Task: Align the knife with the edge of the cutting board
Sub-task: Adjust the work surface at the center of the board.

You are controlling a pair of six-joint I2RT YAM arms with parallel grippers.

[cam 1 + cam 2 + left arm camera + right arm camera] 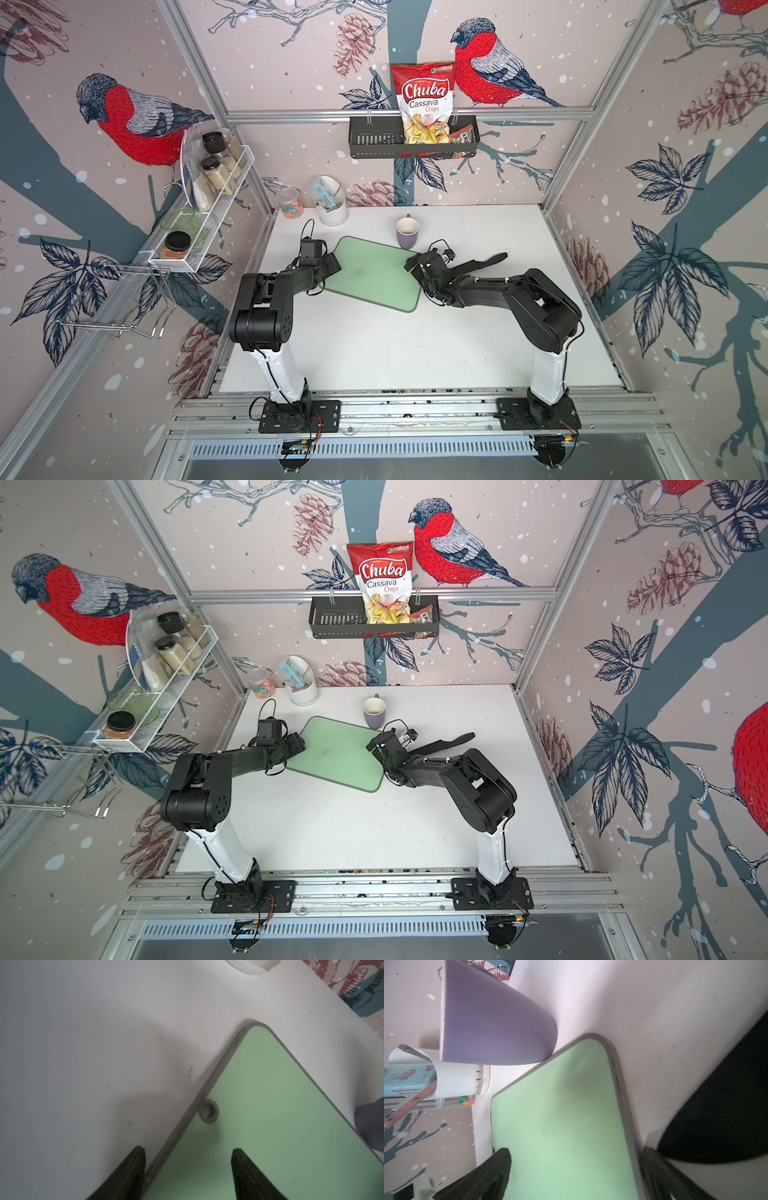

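The knife [486, 261] lies just outside the wide-open right gripper [576, 1157], its long axis running crosswise to the cutting board [374, 270] edge which that gripper straddles.

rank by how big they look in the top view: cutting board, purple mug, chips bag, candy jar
As seen in a top view:
1. cutting board, partly covered by both arms
2. chips bag, though it hangs higher up and nearer the camera, so its look may flatter it
3. purple mug
4. candy jar, close to the mug; unsure
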